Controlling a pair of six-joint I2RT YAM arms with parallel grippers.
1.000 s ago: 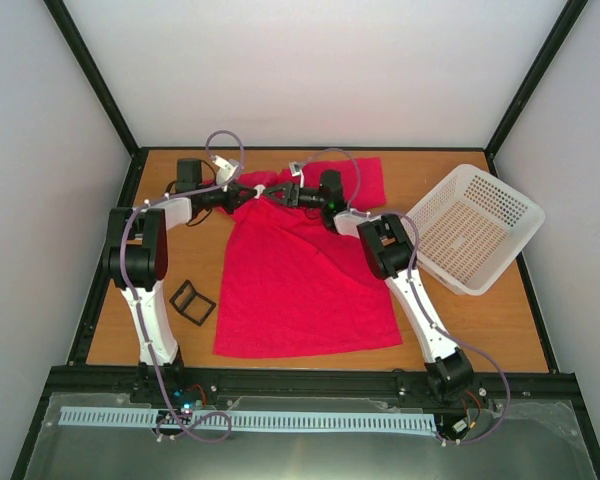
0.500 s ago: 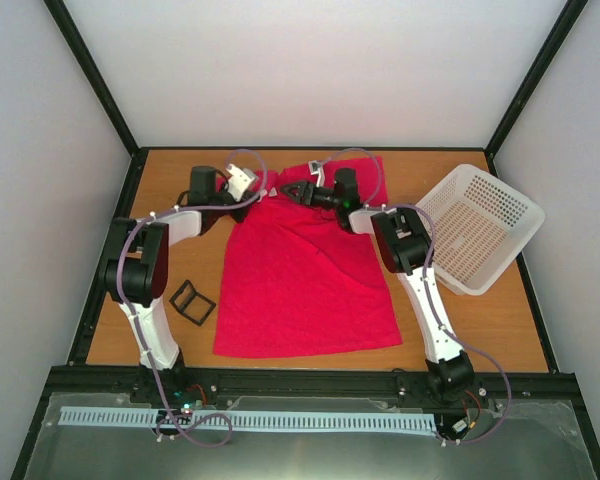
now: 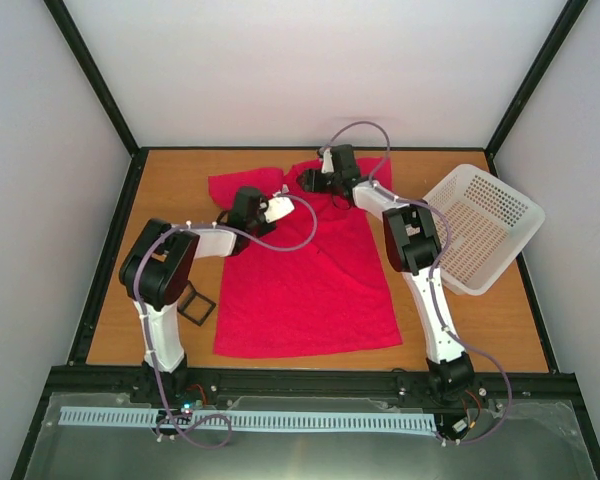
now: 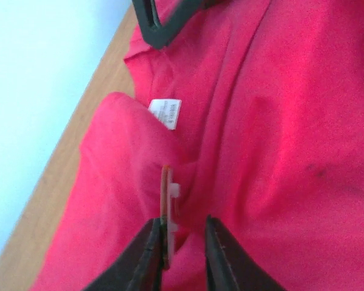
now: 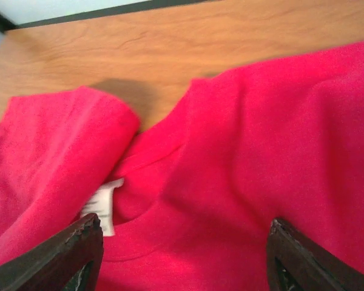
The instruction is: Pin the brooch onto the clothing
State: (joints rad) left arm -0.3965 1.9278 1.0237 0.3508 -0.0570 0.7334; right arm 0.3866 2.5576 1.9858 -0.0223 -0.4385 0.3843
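Brooch (image 4: 168,209) was seen edge-on in the left wrist view, as a thin orange-brown strip with a small white part on one side. Its long way was set up and down the picture, pointed toward the neck of the red shirt (image 4: 279,151). It was stood on the red cloth between the fingers (image 4: 147,257) of the left gripper (image 4: 182,242). It was pressed close to the one finger on the left of the picture, and a gap of red was left before the other finger. So the jaws were parted a little and the brooch was not squeezed. A white label (image 4: 165,113) was seen further up inside the neck, and a dark finger of the right gripper (image 4: 164,24) was seen at the top.

In the right wrist view, the right gripper's jaws were spread wide, and nothing was held. The shirt's neck and label were seen just ahead of them, with the bare wooden table (image 5: 170,42) beyond.

In the top view, the shirt was laid on the table with its long way run from the neck at the far side to the hem at the near side. The left gripper was held over the cloth just below the neck, and the right gripper was held at the neck, close by. The brooch was too small to be made out there. A white basket (image 3: 480,225) was set to the right and a black case (image 3: 195,306) to the left.
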